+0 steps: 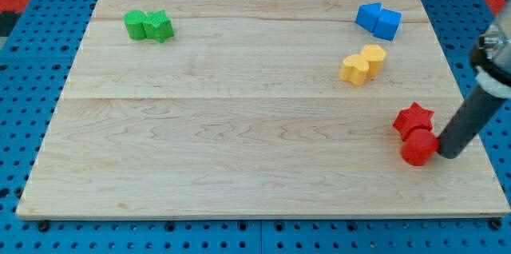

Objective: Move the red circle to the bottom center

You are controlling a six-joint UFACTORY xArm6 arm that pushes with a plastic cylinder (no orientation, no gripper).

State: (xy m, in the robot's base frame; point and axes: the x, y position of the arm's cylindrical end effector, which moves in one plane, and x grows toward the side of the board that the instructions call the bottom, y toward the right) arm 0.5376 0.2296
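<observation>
Against the red circle's right-hand side is where my tip (447,155) sits, touching or all but touching it; the gap, if any, is too fine to make out. I carry no gripper at all, so there is nothing to call wide or narrow, and nothing is held (a bare rod can only shove). The red circle (418,148) lies near the board's lower right corner, well to the right of the bottom centre it is meant for. Touching it on its upper side is the red star (413,118). Farther up from the circle sit two yellow blocks (362,64), pressed together, their shapes unclear, and above those two blue blocks (378,20), also joined. Far off to the circle's upper left, near the opposite corner of the wooden board (239,158), stand two green blocks (148,25).

My judgement is that a leftward push is what the task calls for, and my tip stands on the correct side. The risk is the star: being in contact, it could drag along or nudge the circle off line downward, toward the board's near edge. A push that lands off the circle's middle could also let the round block roll around my tip and slip away.
</observation>
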